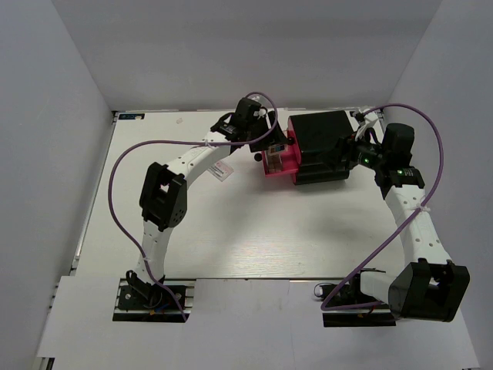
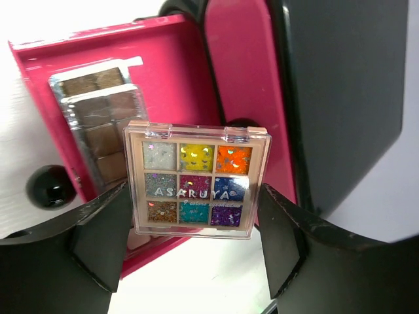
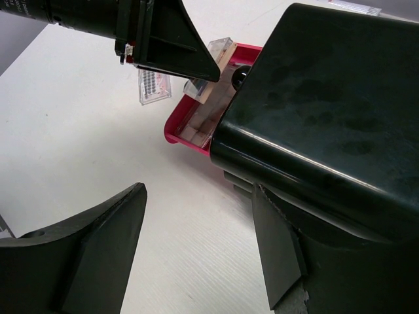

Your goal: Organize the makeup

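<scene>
My left gripper (image 2: 194, 226) is shut on a square clear-lidded glitter eyeshadow palette (image 2: 195, 180) with nine coloured pans, held tilted over the open pink drawer (image 2: 177, 72). A brown eyeshadow palette (image 2: 98, 121) lies inside that drawer. In the top view the left gripper (image 1: 266, 137) is at the drawer (image 1: 276, 160), left of the black box (image 1: 320, 142). The held palette also shows in the right wrist view (image 3: 211, 82). My right gripper (image 3: 200, 245) is open and empty, over the table, its right finger close to the black box (image 3: 327, 111).
A white card-like compact (image 1: 222, 169) lies on the table left of the drawer, also in the right wrist view (image 3: 154, 85). A black drawer knob (image 2: 51, 186) sits at the drawer's edge. White walls enclose the table on three sides.
</scene>
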Robot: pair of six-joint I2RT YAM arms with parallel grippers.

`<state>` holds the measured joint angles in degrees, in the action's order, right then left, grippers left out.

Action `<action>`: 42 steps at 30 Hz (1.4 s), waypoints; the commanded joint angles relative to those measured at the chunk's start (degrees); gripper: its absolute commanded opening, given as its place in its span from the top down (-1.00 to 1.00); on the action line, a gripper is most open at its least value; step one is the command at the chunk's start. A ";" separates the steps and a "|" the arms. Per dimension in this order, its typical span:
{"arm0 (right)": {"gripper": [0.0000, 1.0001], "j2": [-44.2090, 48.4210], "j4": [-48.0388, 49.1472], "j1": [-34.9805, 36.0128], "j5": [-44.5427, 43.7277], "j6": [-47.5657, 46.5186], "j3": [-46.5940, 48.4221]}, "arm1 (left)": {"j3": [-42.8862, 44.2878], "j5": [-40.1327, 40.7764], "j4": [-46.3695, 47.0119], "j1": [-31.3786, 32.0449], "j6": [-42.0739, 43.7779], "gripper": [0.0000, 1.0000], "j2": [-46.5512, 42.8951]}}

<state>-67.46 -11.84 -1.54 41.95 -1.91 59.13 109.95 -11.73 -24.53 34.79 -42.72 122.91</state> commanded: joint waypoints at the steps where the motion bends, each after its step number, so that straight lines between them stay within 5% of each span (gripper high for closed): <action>1: -0.42 0.31 1.99 -0.48 0.06 0.15 0.81 | 2.81 2.06 -1.83 0.11 -0.26 -0.37 -1.71; 8: -0.43 0.40 2.08 -0.48 0.06 0.42 0.72 | 2.20 1.88 -3.15 0.11 -0.87 -0.43 -1.10; 16: -0.44 0.49 1.99 -0.74 -0.03 0.51 0.72 | 2.46 1.62 -3.15 0.11 -1.31 -0.89 -0.57; 27: -0.44 0.49 2.08 -0.83 -0.03 0.51 0.72 | 2.90 -0.14 -0.70 0.11 -2.19 -0.90 -3.81; 31: -0.32 0.84 1.99 -1.09 -2.74 0.51 0.98 | -0.43 0.48 1.85 -0.41 0.08 -0.34 -8.90; 32: -0.11 1.01 2.25 -1.27 -3.45 0.59 0.90 | -2.09 0.65 2.64 -1.29 0.35 0.26 -10.40; 33: 0.99 1.71 3.30 -1.36 -6.76 1.46 1.16 | -11.07 1.96 5.52 -1.91 0.97 0.99 -14.85; 42: 1.00 -3.71 4.54 -2.50 -23.31 4.28 7.13 | -31.80 2.15 13.45 -9.81 1.15 1.00 -22.72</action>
<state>-68.53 -10.41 -3.16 26.46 1.13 61.78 82.94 -9.41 -14.66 27.79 -41.78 100.92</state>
